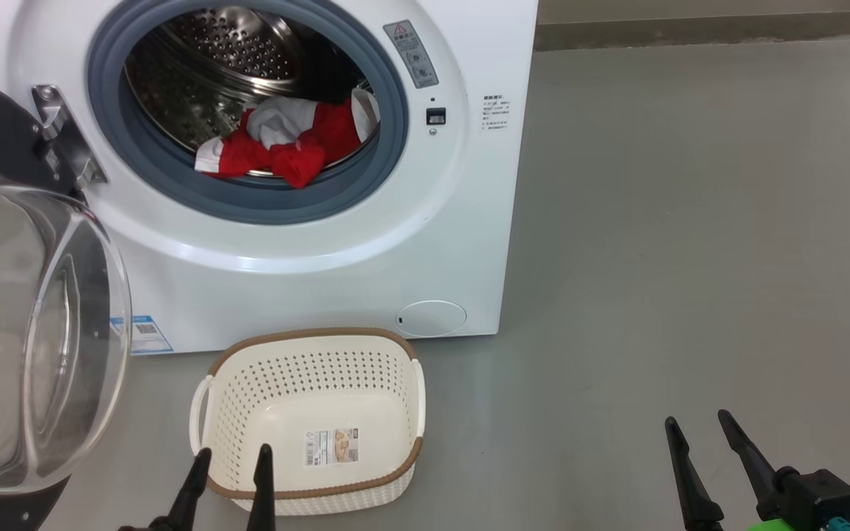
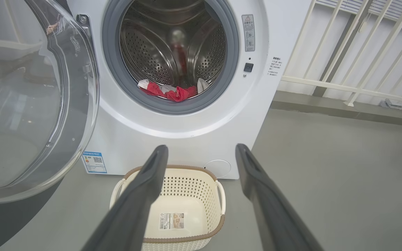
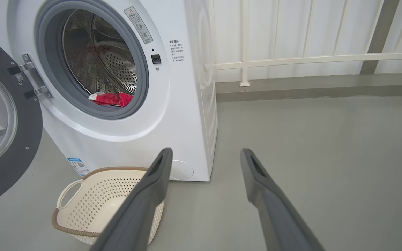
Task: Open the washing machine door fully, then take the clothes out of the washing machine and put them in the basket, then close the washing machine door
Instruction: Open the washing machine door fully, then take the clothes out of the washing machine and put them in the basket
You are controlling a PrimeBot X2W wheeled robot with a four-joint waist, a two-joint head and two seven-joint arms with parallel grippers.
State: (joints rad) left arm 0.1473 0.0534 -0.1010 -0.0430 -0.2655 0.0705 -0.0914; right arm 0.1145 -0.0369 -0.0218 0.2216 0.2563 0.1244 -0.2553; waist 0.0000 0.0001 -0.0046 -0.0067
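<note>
1. Two grippers wait low and empty: the left gripper and the right gripper, each with its long dark fingers spread wide, touching nothing.
2. The step in hand looks to be fetching the bright red soft clothes with white panels. They lie heaped well ahead of and above the left fingertips, at the front lip of the big white boxy washing machine's perforated steel drum. One red fold droops onto the grey rubber gasket.
3. Enter over the gasket with the jaws wide, bite deep into that nearest fold, then lift before drawing back.
4. The small cream-white perforated plastic basket with a brown rim sits just ahead of the left fingers and holds no clothes.
5. The large round black-rimmed glass washing machine door hangs swung wide, outboard of the left fingers.
</note>
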